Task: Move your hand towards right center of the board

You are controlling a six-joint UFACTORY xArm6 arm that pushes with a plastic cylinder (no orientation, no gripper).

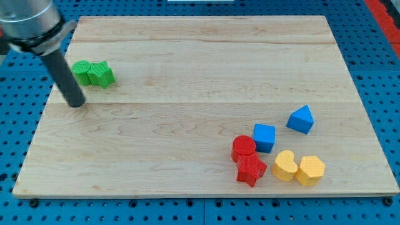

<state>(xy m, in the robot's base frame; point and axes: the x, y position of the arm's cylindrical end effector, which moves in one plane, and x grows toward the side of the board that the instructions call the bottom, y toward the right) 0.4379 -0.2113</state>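
Observation:
My tip (76, 104) rests on the wooden board (200, 87) near its left edge, just below and left of two touching green blocks (94, 73). The dark rod rises from it to the view's top left. At the lower right lie a blue triangular block (301, 119), a blue cube (264, 137), a red cylinder (244, 149), a red star-shaped block (250, 169), a yellow heart-like block (285, 165) and a yellow hexagonal block (310, 170). All of these are far from my tip.
A blue perforated table (375, 50) surrounds the board on all sides. The arm's grey body (31, 22) fills the view's top left corner.

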